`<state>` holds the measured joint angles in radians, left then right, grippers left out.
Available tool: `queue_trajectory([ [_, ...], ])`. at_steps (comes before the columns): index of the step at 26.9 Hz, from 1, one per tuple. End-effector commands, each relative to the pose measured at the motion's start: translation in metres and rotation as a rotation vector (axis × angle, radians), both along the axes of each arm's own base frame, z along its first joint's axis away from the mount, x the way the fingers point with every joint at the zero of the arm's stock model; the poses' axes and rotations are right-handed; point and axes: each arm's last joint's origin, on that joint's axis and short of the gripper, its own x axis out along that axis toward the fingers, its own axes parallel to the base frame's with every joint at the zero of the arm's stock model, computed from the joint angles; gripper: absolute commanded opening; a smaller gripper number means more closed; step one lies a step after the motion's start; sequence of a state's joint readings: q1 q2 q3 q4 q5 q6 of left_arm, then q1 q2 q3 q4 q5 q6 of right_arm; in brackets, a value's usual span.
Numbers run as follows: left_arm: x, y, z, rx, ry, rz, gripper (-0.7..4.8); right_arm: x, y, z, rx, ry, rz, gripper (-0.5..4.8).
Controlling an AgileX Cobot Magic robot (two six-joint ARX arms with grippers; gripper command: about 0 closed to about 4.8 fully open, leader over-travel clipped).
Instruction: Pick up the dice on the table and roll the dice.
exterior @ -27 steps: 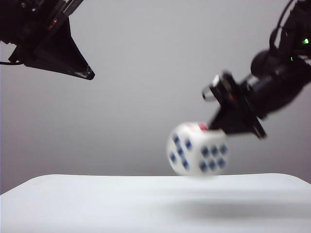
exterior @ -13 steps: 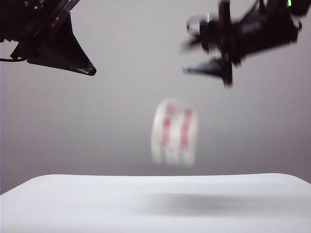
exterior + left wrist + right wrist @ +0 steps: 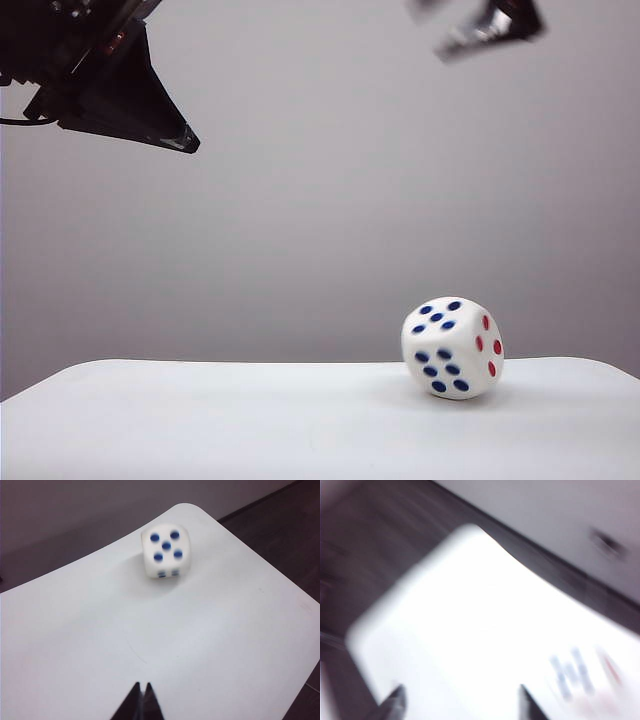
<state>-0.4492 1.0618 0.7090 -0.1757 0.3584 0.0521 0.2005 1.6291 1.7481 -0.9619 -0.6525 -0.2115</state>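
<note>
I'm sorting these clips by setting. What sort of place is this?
Probably a bare robot test bench, not a home: a plain white table against a blank grey wall, one die on it, the shut left gripper and open right gripper above.

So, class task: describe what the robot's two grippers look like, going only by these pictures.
The left gripper is matt black and wedge-shaped, tapering to a glossy tip, with a small red mark and a thin black cable on its body; its fingers are dark, slim points. The right gripper is blurred: black with a silvery patch. Its fingers look like dark, pointed tips.
</note>
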Motion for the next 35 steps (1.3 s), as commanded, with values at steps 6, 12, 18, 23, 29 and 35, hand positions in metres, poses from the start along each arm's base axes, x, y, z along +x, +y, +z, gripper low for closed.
queue_trajectory([
  [6,0.001,0.000,0.003,-0.003,-0.022,-0.005,-0.05,-0.010,-0.010,-0.023,-0.216,0.122,-0.073,2.60],
  [12,0.001,0.000,0.003,0.034,-0.066,-0.035,-0.06,-0.011,-0.014,-0.026,-0.335,0.140,-0.147,0.89],
  [18,0.001,0.000,0.003,0.061,-0.094,-0.045,-0.06,-0.023,-0.019,-0.034,-0.343,0.114,-0.247,-0.06],
  [23,0.000,0.003,0.006,0.085,-0.115,0.022,-0.06,-0.059,-0.025,-0.041,-0.258,-0.011,-0.356,-0.06],
  [29,-0.015,0.024,0.028,0.057,-0.229,0.145,-0.06,-0.127,-0.042,-0.062,-0.086,-0.318,-0.573,-0.06],
  [35,-0.032,0.054,0.029,0.041,-0.294,0.268,-0.06,-0.175,-0.052,-0.092,0.093,-0.552,-0.626,-0.06],
])
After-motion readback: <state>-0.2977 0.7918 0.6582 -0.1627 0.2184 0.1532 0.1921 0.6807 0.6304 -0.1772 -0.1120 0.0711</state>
